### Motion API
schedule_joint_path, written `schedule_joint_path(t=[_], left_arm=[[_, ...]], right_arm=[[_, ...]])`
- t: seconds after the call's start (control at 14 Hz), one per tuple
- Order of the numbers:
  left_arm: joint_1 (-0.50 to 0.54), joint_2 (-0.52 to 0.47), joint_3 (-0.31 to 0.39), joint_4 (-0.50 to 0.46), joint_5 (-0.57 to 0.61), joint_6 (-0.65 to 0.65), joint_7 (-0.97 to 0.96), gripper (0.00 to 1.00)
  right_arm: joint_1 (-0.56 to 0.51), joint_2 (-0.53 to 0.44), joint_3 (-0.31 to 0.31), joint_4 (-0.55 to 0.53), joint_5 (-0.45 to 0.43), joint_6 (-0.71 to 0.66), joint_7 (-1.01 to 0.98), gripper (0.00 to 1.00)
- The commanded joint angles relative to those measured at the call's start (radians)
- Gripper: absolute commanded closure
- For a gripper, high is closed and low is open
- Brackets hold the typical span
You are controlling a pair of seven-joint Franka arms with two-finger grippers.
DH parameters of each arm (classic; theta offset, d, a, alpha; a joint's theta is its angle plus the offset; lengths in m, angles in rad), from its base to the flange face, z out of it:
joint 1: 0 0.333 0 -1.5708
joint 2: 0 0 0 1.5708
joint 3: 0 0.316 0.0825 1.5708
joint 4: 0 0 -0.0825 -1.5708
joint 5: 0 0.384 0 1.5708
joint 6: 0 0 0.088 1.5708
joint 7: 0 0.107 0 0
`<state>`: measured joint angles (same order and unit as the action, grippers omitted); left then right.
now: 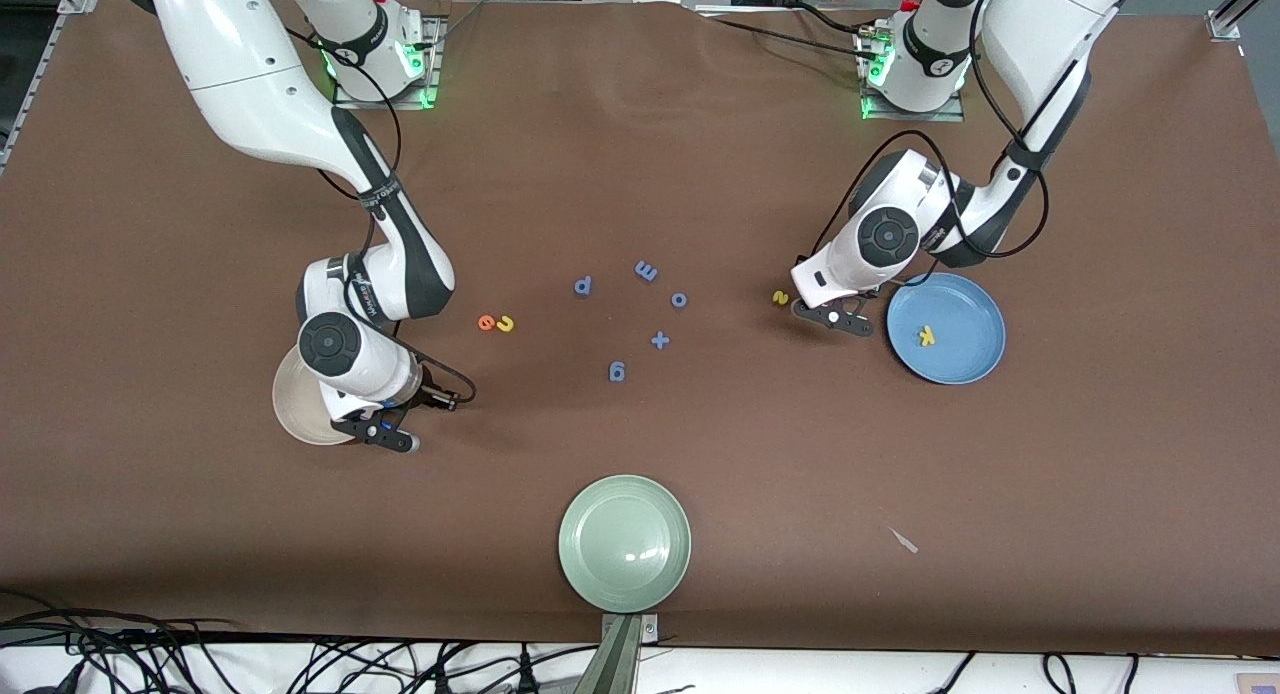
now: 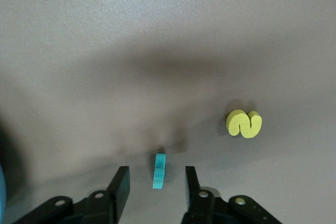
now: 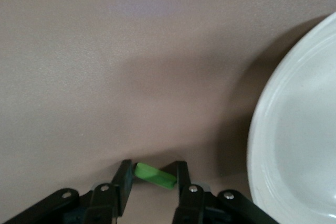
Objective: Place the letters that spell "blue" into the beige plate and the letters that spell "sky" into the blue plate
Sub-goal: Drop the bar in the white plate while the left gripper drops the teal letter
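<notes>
The right claw (image 3: 152,179) is gripping a green letter (image 3: 155,176) just beside the beige plate (image 3: 294,145). The left claw (image 2: 156,184) is standing narrowly parted around the teal y (image 2: 159,171) on the table (image 1: 900,454), near the yellow s (image 2: 244,124). The yellow k (image 1: 927,336) is lying in the blue plate (image 1: 975,359).

yellow k (image 1: 927,336) in blue plate (image 1: 975,369), no printed text legible

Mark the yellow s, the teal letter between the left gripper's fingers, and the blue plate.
yellow s (image 2: 244,124), left wrist view, middle of its curved face.
teal letter (image 2: 159,171), left wrist view, middle of its stem.
blue plate (image 1: 968,309), front view, bare floor near the rim.
</notes>
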<state>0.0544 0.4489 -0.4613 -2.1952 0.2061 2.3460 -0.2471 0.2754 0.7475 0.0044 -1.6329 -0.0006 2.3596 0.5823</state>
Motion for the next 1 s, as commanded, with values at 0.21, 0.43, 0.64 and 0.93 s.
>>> schedule_joint_path(t=[0.21,0.43,0.64,0.93], left_arm=[[0.012,0.022,-0.005,-0.003,0.051,0.013,0.008,0.65],[0.019,0.017,-0.008,-0.003,0.064,0.009,0.000,0.81],[0.042,-0.013,-0.010,0.002,0.056,-0.014,-0.003,1.00],[0.093,-0.053,-0.011,0.012,0.035,-0.042,0.003,1.00]], right_arm=[[-0.010,0.010,-0.003,-0.002,0.004,-0.002,-0.025,0.70],[-0.009,0.004,-0.003,-0.001,0.004,-0.008,-0.030,0.73],[-0.010,-0.014,-0.006,0.021,0.002,-0.055,-0.038,0.74],[-0.048,-0.026,-0.006,0.087,0.001,-0.180,-0.117,0.74]])
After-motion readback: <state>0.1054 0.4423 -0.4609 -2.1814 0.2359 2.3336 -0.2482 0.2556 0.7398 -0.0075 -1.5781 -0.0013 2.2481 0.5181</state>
